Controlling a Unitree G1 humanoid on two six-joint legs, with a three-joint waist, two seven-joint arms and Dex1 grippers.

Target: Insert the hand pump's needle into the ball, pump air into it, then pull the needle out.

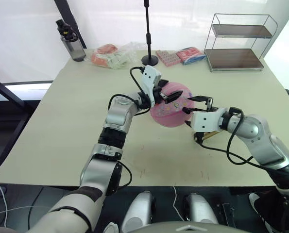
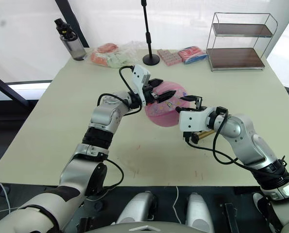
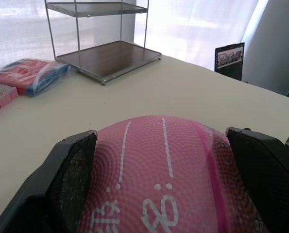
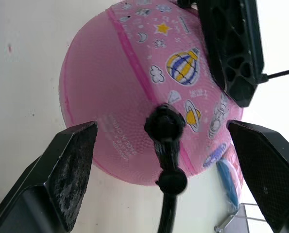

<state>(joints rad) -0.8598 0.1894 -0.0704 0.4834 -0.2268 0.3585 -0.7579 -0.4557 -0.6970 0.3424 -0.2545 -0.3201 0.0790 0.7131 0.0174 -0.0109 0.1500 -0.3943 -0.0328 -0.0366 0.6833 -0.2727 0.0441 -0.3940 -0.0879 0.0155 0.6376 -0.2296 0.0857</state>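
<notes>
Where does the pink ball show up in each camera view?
Left eye view: ball mid-table, between the two arms.
Right eye view: ball at centre, same spot.
Left wrist view: ball between the left end effector's fingers.
Right wrist view: ball fills the upper middle.
Shared landmark: wire shelf.

– What does the ball [image 4: 129, 97] look like up close?
– Pebbled pink rubber, matt, with glossy printed motifs.
– And the left gripper's fingers [image 3: 71, 179]?
– Black plastic, grainy pads. The table [image 1: 61, 126] looks smooth, matt beige.
</notes>
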